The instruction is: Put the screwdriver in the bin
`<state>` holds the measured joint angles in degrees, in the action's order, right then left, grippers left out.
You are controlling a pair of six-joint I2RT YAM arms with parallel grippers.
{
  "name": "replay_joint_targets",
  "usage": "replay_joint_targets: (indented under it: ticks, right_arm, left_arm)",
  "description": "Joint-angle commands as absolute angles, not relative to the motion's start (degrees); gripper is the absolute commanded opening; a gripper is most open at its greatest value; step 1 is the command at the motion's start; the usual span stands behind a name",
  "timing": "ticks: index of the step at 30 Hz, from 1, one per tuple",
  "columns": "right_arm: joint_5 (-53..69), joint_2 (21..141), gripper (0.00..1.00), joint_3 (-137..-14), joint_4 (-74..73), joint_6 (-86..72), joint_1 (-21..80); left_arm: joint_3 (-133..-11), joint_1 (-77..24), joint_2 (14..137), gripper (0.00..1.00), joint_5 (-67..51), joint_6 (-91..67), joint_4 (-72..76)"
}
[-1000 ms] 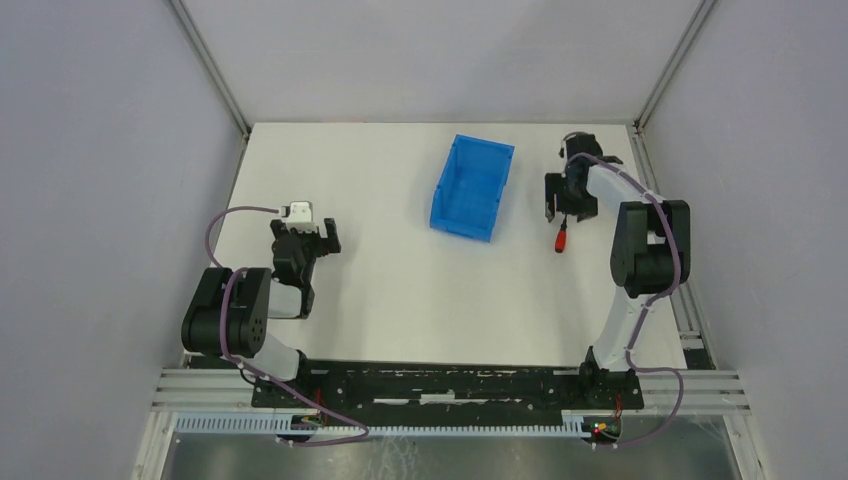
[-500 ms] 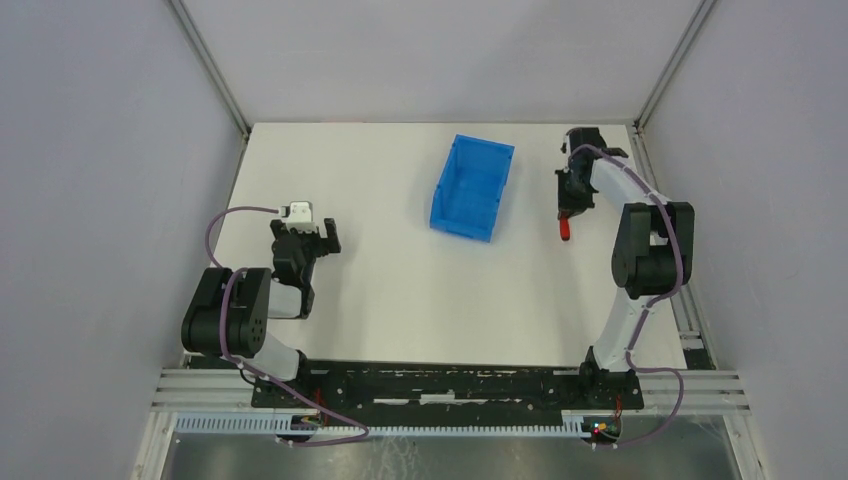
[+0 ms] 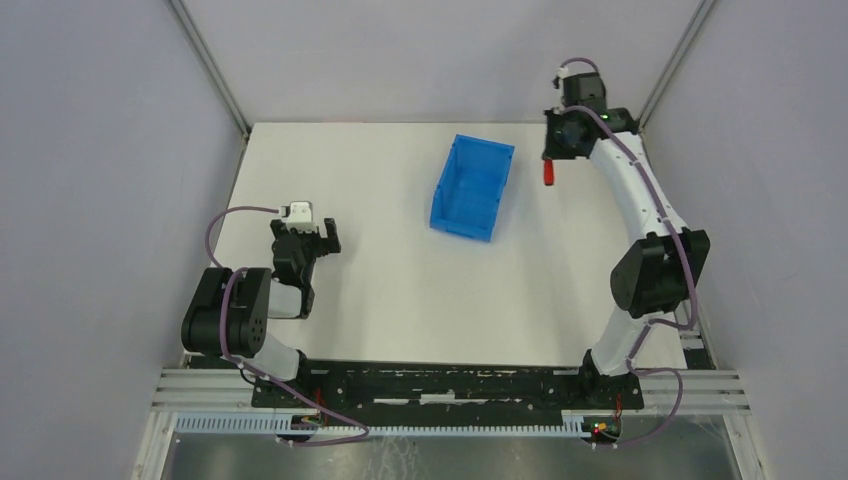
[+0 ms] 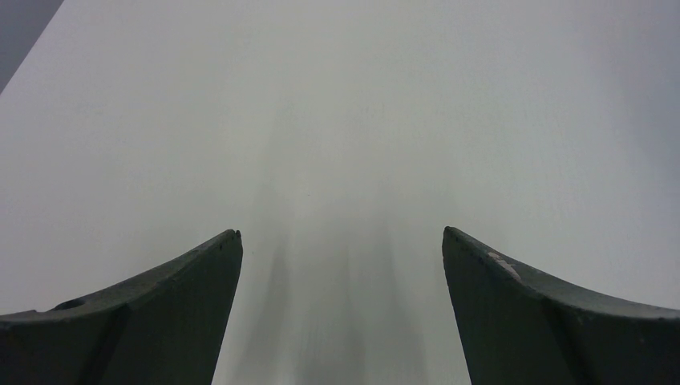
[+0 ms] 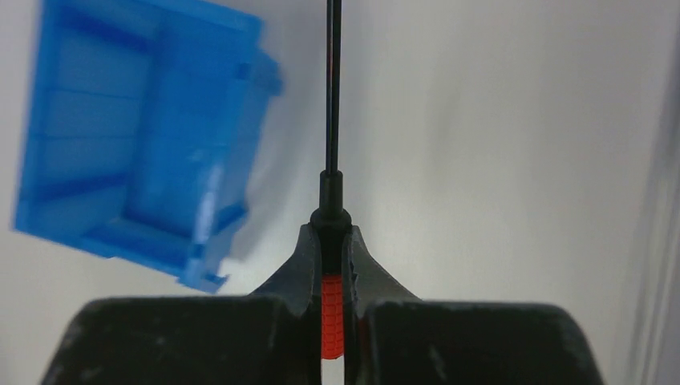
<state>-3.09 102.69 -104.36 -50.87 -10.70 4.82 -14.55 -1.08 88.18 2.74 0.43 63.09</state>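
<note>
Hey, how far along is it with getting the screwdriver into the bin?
Grasp looks done: the right gripper is shut on the screwdriver. In hand: the carry; it hangs beside the bin, not above it. Left: move over the empty bin and release. The left gripper is open, unused.

the right arm (image 3: 640,200) reached far forward, lifted off the bench, and the right gripper (image 5: 330,234) was clamped tight on the screwdriver (image 5: 331,309) handle. the left arm (image 3: 240,310) sat folded near its base, the left gripper (image 4: 341,234) low, jaws spread wide.
</note>
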Motion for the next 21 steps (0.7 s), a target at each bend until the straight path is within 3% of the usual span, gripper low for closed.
replay_joint_targets:
  ticks: [1,4,14,19,21]
  right_arm:
    - [-0.14,105.82,0.0,-110.42,-42.72,-15.24,19.77]
    - [-2.51,110.08,0.0,-113.31,-41.69,-17.13,22.53]
    - [-4.4,115.74,0.01,-105.38,-32.41,-19.16,26.12]
    - [-4.15,119.32,0.39,-104.98,-30.87,-20.28,26.17]
    - [-5.17,120.3,0.48,-106.63,-32.06,-20.52,26.13]
  left_arm:
    - [-14.77,-1.14,87.6,1.0,2.96,-1.4,65.31]
    - [-14.76,-1.14,87.54,1.0,2.98,-1.41,65.33]
    - [-14.77,-1.14,87.54,1.0,2.92,-1.41,65.3]
    - [-14.77,-1.14,87.54,1.0,2.95,-1.41,65.31]
    - [-14.77,-1.14,87.57,1.0,2.95,-1.41,65.35]
